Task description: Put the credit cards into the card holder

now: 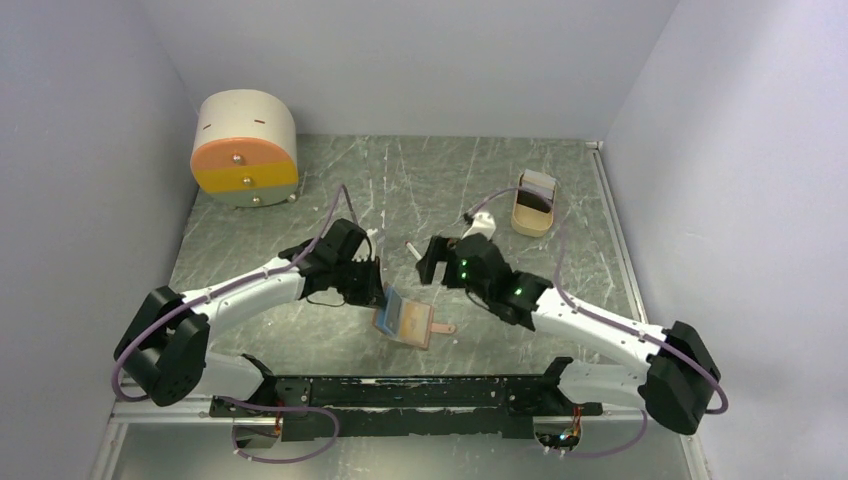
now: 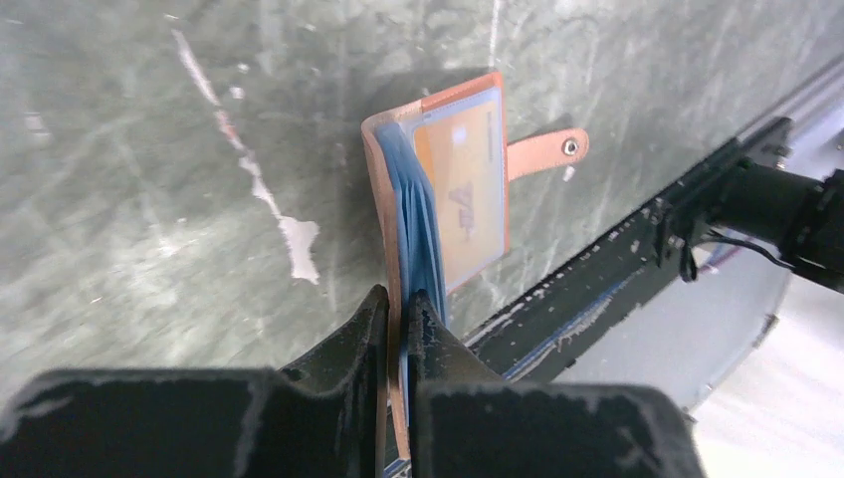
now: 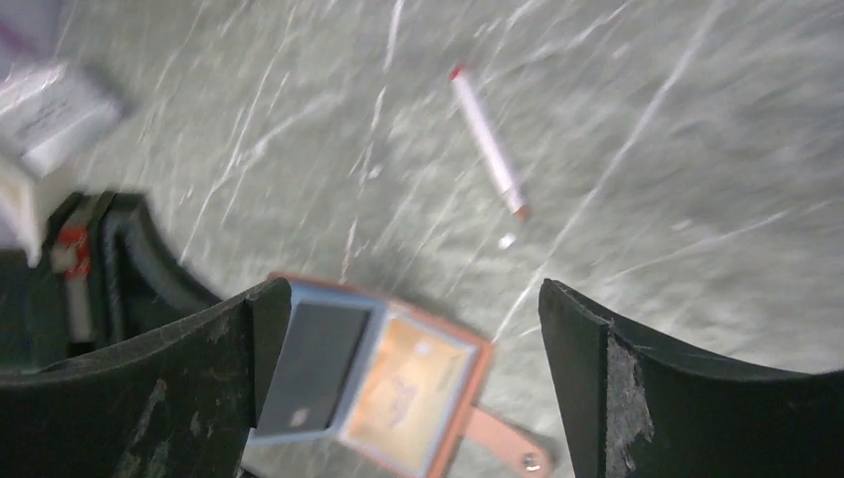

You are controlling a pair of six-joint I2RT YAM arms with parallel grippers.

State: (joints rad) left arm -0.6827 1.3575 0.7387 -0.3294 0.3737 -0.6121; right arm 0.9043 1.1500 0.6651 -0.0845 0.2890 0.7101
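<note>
Pinching the tan cover of the card holder [image 2: 423,219] at one edge, the left end effector [image 2: 400,309] has its two fingers closed hard on the leather, with the fanned blue sleeves just beside the right finger. The holder hangs open in front of the arm bases, near the middle of the desk [image 1: 420,180]; whether its lower edge touches the surface cannot be told. An orange card [image 2: 466,189] sits behind the clear window of the inner flap, and a tan strap [image 2: 542,152] with a metal snap sticks out past it. From the right wrist camera a dark card [image 3: 314,363] lies in a blue sleeve next to that window — tucked in, with only its face showing. The right end effector [image 3: 413,294] is above the holder with its jaws wide apart and nothing between them. A thin white stick [image 3: 486,141] with reddish ends lies flat on the desk beyond the holder, apart from it. At the back left stands a round wooden box [image 1: 245,148] with an orange and yellow face; at the back right sits a small tan tray [image 1: 533,205] with a flat grey and dark item standing in it.
</note>
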